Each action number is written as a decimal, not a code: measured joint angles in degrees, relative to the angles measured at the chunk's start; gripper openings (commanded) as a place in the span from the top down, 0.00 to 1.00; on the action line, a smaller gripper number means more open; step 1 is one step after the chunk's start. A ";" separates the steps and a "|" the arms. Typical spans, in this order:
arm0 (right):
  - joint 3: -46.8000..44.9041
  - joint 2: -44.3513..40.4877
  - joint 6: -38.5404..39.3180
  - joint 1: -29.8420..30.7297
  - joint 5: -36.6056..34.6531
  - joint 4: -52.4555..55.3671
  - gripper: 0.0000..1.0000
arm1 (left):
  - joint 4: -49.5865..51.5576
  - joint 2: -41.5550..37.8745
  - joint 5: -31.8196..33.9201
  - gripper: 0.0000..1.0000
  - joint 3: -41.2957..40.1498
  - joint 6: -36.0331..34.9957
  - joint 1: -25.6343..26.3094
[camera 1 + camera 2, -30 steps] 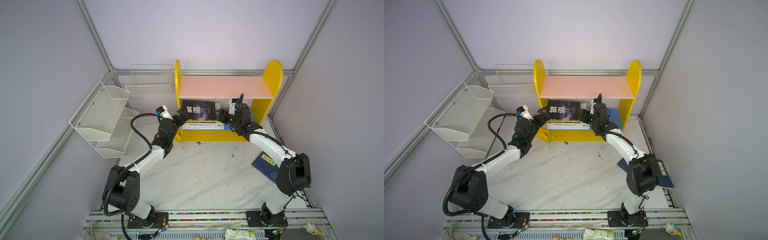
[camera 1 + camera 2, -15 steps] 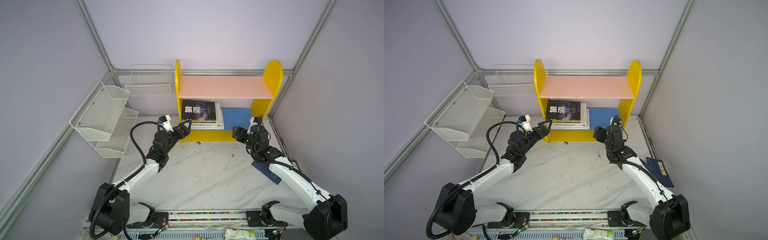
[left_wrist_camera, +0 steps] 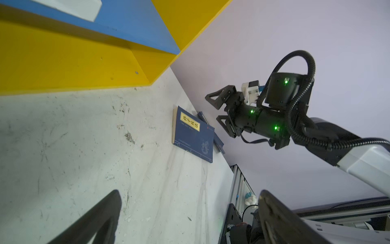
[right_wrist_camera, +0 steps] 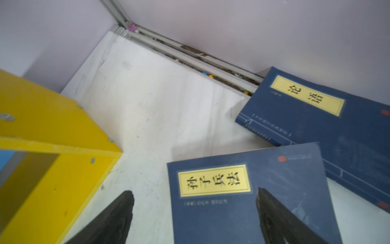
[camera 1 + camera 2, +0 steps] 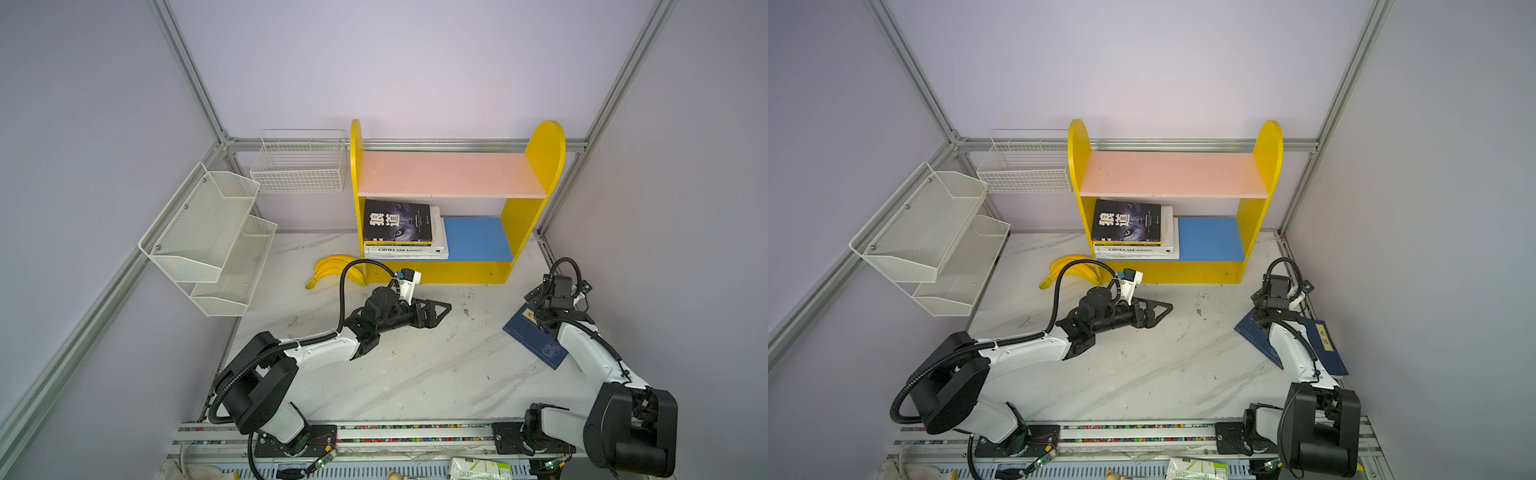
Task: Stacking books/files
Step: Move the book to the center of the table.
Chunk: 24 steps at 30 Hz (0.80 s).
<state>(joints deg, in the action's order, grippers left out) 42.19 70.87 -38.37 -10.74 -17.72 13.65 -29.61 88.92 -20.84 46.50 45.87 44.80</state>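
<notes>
Landmark: one yellow shelf unit (image 5: 436,272) with one pink upper board and one blue lower board. You read every place below from it.
Books on the unit: one stack on the blue board, against the unit's left side panel. The black wolf-eyed book (image 5: 397,220) lies on top, a yellow edge shows under it, and the white book (image 5: 405,250) lies lower. You can count at least three layers; the exact number does not show.
Books off the unit: two navy books, each with one yellow label, on the marble tabletop (image 5: 415,374) to the unit's front right, outside its right side panel. The near navy book (image 4: 295,179) rests one corner over the far navy book (image 4: 327,131), which lies further from the unit.
Left gripper (image 5: 441,316): one, low over the tabletop in front of the unit's middle. Jaws spread wide, nothing between them.
Right gripper (image 3: 213,108): one, above the near navy book. Jaws apart and clamped on nothing; the left wrist view shows a gap between it and the cover.
Bananas (image 5: 332,270): one bunch, just beside the unit's front left corner.
Wire holders: two. One wire basket (image 5: 299,166) is just beside the unit's left panel, and one two-tier mesh rack (image 5: 208,237) is further left.
</notes>
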 measured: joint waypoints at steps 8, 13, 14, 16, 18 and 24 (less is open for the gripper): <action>-3.93 8.24 0.50 -9.51 5.14 -2.67 0.08 | -3.93 3.17 -1.25 0.00 0.02 1.11 0.98; -5.42 10.32 0.50 -10.78 5.14 -3.85 0.09 | -5.40 3.17 -1.31 0.00 0.02 1.57 0.98; -5.77 9.99 0.48 -11.04 5.09 -4.02 0.09 | -5.62 3.21 -1.31 0.00 0.02 1.62 0.98; -6.60 8.68 0.28 -11.39 4.63 -4.04 0.09 | -6.19 3.54 -1.33 0.00 0.04 1.79 0.98; -7.80 6.45 0.04 -11.98 3.85 -4.00 0.09 | -6.75 4.22 -1.49 0.00 0.04 2.45 0.98; -9.49 3.98 0.00 -14.47 3.45 -4.04 0.08 | -7.56 6.93 -1.97 0.00 0.04 4.07 0.98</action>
<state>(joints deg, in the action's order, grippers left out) 32.71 74.85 -38.37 -25.21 -14.26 9.61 -37.17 95.85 -22.81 46.54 49.93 45.78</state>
